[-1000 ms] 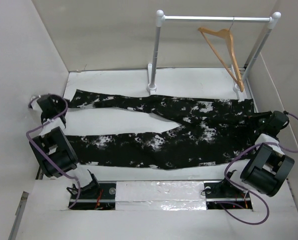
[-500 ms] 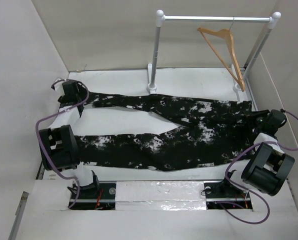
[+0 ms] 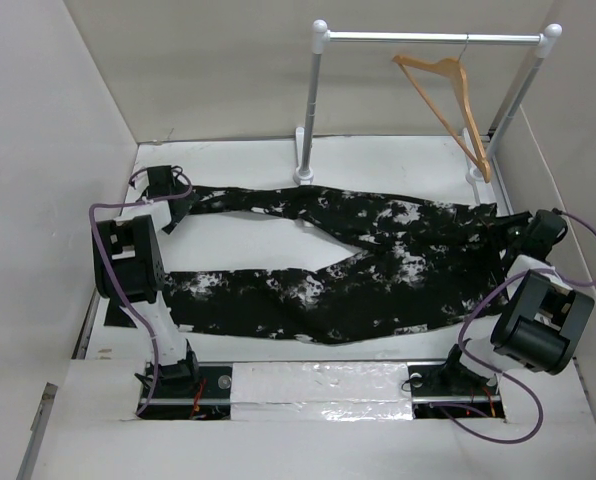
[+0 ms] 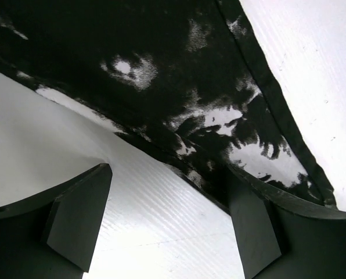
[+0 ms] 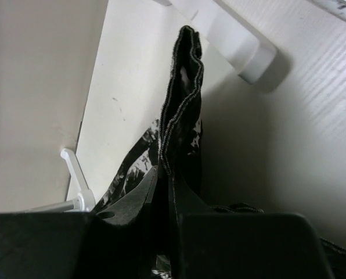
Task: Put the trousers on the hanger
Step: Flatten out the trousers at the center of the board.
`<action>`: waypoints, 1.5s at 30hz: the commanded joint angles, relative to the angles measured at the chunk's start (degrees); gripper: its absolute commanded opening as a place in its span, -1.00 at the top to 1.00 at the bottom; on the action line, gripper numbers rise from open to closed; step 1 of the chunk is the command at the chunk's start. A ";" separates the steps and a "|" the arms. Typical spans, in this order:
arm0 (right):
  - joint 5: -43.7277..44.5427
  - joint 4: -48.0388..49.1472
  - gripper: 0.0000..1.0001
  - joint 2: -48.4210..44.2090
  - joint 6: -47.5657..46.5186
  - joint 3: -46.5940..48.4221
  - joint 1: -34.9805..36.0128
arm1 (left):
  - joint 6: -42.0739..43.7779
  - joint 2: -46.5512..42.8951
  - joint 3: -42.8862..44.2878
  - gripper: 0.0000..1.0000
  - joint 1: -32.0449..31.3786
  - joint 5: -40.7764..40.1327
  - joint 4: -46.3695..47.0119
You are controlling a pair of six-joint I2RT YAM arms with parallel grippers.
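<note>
The black, white-splattered trousers (image 3: 378, 255) lie spread across the table, legs pointing left and waist at the right. The wooden hanger (image 3: 448, 100) hangs from the rack's bar at the back right. My left gripper (image 3: 163, 190) is open at the far leg's cuff; in the left wrist view its gripper (image 4: 167, 215) straddles bare table with the trousers' hem (image 4: 190, 128) just ahead, one finger touching the fabric. My right gripper (image 3: 523, 232) is shut on the waistband; in the right wrist view the gripper (image 5: 166, 192) pinches a raised fold of the trousers (image 5: 181, 104).
A white and silver rack (image 3: 318, 100) stands at the back, its foot (image 5: 242, 49) close to the held fold. White walls (image 3: 58, 150) enclose the table on both sides. Purple cables (image 3: 478, 330) loop off both arms.
My left arm has shifted right and come down at the far leg's cuff. My right gripper has shifted slightly back with the waistband; the trousers have bunched a little.
</note>
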 commanded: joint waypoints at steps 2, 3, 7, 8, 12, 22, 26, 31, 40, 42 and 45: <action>0.55 1.12 1.00 -2.48 -0.71 4.40 2.25 | -2.17 0.11 1.57 -0.50 -0.10 2.36 2.66; 1.77 0.24 1.00 -3.27 -1.24 4.49 2.78 | -2.60 0.11 1.48 -0.50 -0.10 2.80 3.28; 2.39 -0.03 1.00 -3.10 -2.12 4.40 2.78 | -3.75 1.34 2.36 -0.47 -0.80 5.18 3.37; 2.31 -0.03 1.00 -2.75 -2.38 4.40 2.78 | -4.27 1.34 2.10 -0.38 -0.80 5.09 3.72; 2.39 0.06 1.00 -1.96 -3.26 4.05 2.78 | -5.59 0.20 0.16 -0.15 -1.33 6.32 6.45; 5.90 -0.91 1.00 1.47 -1.16 8.61 4.36 | -6.48 -6.73 -4.75 1.00 -1.33 5.97 8.47; 8.72 -6.43 1.00 5.42 -2.12 16.25 4.28 | -5.95 -16.20 -13.08 1.00 -0.11 6.32 10.66; 7.58 -10.14 1.00 6.31 -1.51 19.61 0.67 | -3.76 -20.98 -14.44 1.00 3.76 8.17 7.62; 12.58 -15.31 1.00 13.59 -3.88 22.24 -0.38 | -0.85 -22.56 -14.52 1.00 5.35 8.52 0.22; 13.29 -15.68 1.00 15.00 -4.32 22.77 -0.91 | -0.50 -21.86 -15.57 1.00 4.48 8.43 -1.81; 14.26 -15.50 0.96 13.87 -4.58 22.60 -0.91 | -1.29 -20.98 -16.45 1.00 2.80 8.35 -4.27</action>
